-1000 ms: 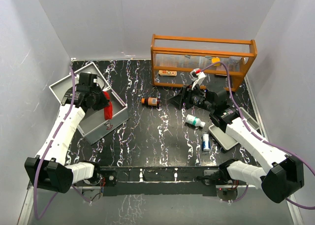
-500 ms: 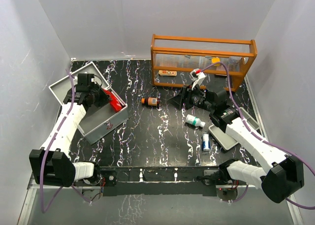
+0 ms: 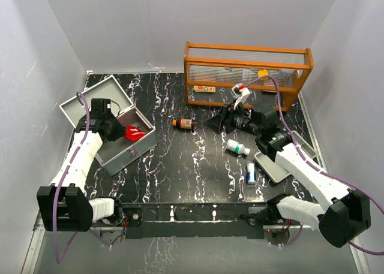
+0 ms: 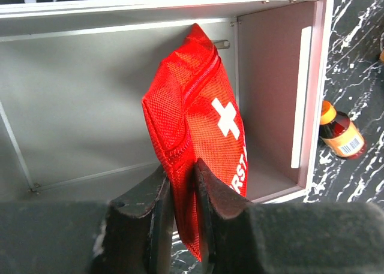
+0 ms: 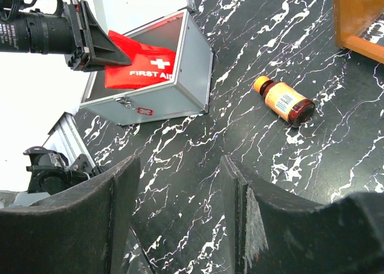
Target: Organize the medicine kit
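My left gripper (image 4: 179, 196) is shut on a red first-aid pouch (image 4: 201, 130) and holds it inside the open grey metal case (image 4: 120, 88). In the top view the pouch (image 3: 134, 132) sits low in the case (image 3: 105, 160), with the left gripper (image 3: 117, 130) at its left end. My right gripper (image 5: 180, 208) is open and empty, hovering above the table's middle (image 3: 219, 119). An amber bottle (image 3: 183, 123) lies between case and shelf; it also shows in the right wrist view (image 5: 285, 101) and the left wrist view (image 4: 340, 132).
An orange wooden shelf (image 3: 247, 73) with small items stands at the back right. A white bottle (image 3: 237, 147) and a blue-white can (image 3: 251, 173) lie on the table near a grey tray (image 3: 278, 166) at right.
My left gripper has drawn back left and lowered the red pouch from above the case's rim down into the case. The right arm has not moved.
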